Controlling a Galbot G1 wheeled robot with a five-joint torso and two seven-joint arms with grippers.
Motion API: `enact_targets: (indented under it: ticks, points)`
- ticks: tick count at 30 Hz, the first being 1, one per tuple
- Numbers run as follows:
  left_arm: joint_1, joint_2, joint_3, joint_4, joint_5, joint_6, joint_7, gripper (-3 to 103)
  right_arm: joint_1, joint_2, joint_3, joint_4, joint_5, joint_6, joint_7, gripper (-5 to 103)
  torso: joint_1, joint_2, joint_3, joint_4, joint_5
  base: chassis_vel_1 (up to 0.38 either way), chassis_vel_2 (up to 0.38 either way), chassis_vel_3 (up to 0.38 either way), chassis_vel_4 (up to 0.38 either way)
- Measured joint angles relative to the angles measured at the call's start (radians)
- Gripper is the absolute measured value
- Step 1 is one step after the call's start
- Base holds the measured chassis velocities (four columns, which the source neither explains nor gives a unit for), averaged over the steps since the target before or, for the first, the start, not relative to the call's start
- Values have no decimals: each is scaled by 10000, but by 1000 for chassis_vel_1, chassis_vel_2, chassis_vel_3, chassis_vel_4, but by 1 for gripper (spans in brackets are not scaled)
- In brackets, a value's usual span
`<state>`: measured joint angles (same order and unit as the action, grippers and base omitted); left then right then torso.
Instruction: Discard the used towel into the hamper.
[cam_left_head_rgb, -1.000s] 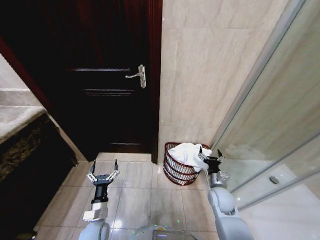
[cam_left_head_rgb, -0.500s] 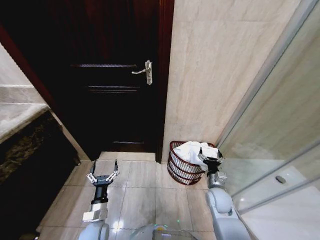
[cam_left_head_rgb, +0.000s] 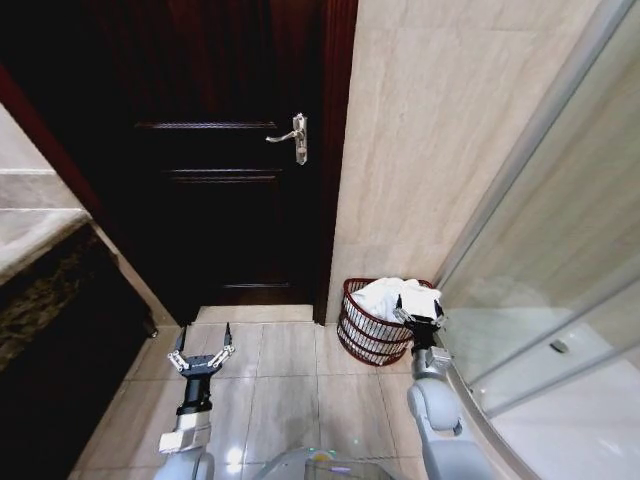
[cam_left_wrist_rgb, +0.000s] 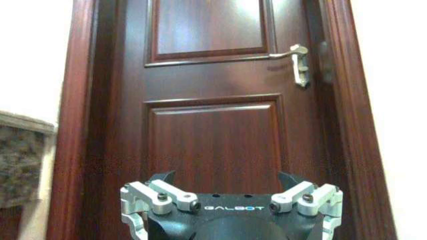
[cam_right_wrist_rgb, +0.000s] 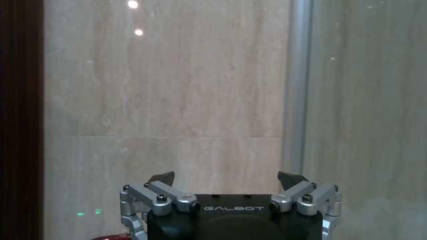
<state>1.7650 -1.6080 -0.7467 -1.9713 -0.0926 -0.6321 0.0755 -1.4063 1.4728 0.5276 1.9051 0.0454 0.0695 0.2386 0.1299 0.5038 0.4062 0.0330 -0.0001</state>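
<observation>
A white towel (cam_left_head_rgb: 392, 296) lies bunched inside the dark reddish-brown openwork hamper (cam_left_head_rgb: 362, 334), which stands on the floor against the beige wall beside the door. My right gripper (cam_left_head_rgb: 420, 318) hangs open just at the hamper's near right rim, holding nothing; in the right wrist view my right gripper (cam_right_wrist_rgb: 227, 176) faces the tiled wall. My left gripper (cam_left_head_rgb: 201, 339) is open and empty over the floor tiles in front of the door; the left wrist view has my left gripper (cam_left_wrist_rgb: 227, 175) pointing at the door panels.
A dark wooden door (cam_left_head_rgb: 220, 190) with a silver lever handle (cam_left_head_rgb: 294, 137) is shut ahead. A glass shower partition (cam_left_head_rgb: 560, 300) runs along the right. A dark stone counter (cam_left_head_rgb: 40, 290) stands on the left. Beige floor tiles (cam_left_head_rgb: 290, 390) lie between.
The whole head view has shifted, so the camera moved: door handle and hamper sit further right and higher in the picture. The towel stays in the hamper; both grippers remain open.
</observation>
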Motion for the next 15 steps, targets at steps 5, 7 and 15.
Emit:
enact_targets:
  ticks: [5,7,15]
  points:
    - [-6,0,41,24,0,-16,12,100,-74,-18,25,81,106,71,23,100,-22,-63,-43,0,1,-47,-63,-90,-103]
    - [-7,0,59,26,1,-17,2,100,-91,-23,47,91,148,94,23,100,-30,-83,-56,0,1,-104,-101,-71,-99]
    - [-83,-1,128,19,9,34,-83,100,-394,-258,409,287,700,176,-702,100,-65,-176,-110,-1,2,-88,-84,-55,-67]
